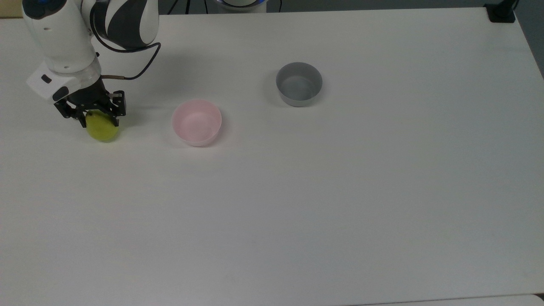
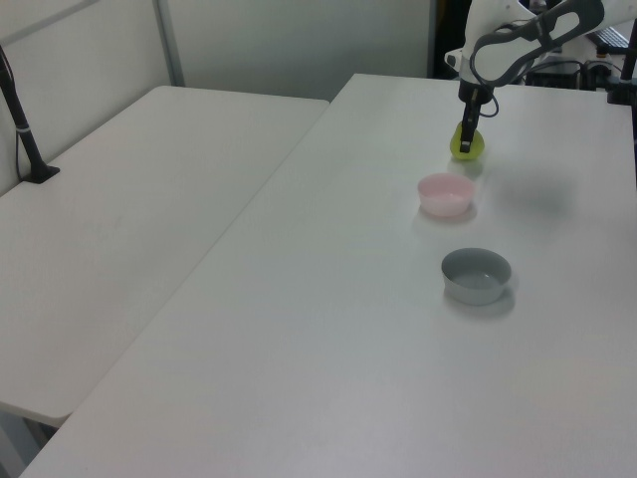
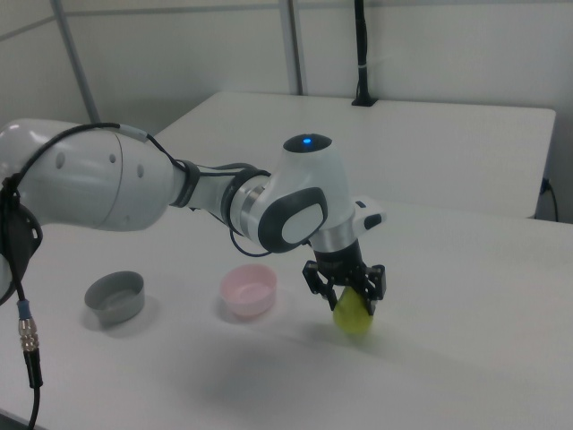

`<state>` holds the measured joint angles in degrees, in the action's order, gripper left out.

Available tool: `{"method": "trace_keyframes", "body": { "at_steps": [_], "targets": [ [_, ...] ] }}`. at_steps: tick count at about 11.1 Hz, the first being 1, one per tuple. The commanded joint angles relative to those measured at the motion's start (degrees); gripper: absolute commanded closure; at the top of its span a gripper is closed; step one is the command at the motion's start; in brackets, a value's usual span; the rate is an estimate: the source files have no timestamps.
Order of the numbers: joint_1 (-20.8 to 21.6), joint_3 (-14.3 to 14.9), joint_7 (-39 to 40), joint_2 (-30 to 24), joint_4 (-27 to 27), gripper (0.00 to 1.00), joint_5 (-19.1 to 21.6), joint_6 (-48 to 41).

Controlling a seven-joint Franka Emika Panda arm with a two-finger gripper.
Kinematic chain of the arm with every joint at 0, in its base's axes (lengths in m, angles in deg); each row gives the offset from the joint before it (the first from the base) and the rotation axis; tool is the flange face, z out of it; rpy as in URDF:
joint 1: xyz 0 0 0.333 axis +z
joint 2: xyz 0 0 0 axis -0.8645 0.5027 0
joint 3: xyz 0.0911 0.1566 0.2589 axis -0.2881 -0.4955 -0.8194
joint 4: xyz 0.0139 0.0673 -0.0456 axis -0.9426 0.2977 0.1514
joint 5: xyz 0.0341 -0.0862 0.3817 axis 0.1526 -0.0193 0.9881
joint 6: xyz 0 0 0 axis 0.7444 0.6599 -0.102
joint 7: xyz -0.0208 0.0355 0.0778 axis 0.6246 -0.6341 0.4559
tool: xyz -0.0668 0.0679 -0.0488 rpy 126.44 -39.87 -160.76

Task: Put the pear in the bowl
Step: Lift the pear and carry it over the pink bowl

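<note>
The yellow-green pear [image 1: 102, 131] rests on the white table [image 1: 297, 191] at the top view's left. My gripper [image 1: 99, 123] has come down over it, and its black fingers press against the pear's two sides, shut on it. In the right view the pear [image 3: 354, 315] sits low between the fingers of the gripper [image 3: 349, 300]; its stem is hidden. The pale pink bowl [image 1: 196, 122] stands empty a short way toward the top view's right of the pear. In the left view the pear [image 2: 468, 147] lies beyond the pink bowl [image 2: 445, 193].
A grey bowl [image 1: 298, 83] of similar size stands empty further to the top view's right, behind the pink one. A black post base [image 1: 501, 12] sits at the table's far right corner. A second white table [image 2: 129, 219] adjoins on the left view's left.
</note>
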<state>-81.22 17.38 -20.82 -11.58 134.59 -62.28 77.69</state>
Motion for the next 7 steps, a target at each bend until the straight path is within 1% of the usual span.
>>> {"method": "trace_keyframes", "body": {
  "at_steps": [1, 2, 4, 5, 6, 7],
  "targets": [
    [1.44, -0.83, -0.78, -6.85, 0.67, 0.76, -0.12, -7.96],
    [2.23, -0.92, -1.12, -8.79, 0.58, 0.76, -0.12, -10.52],
    [4.42, -0.92, -1.83, -11.52, -2.30, 0.76, -0.12, -17.53],
    [6.26, -0.92, -3.40, -12.49, -3.54, 0.76, -0.12, -20.71],
    [8.45, -1.01, -6.72, -13.54, -3.46, 0.76, -0.39, -22.13],
    [10.13, -2.14, -10.75, -14.60, -2.85, 0.76, -0.74, -22.93]
  ]
}}
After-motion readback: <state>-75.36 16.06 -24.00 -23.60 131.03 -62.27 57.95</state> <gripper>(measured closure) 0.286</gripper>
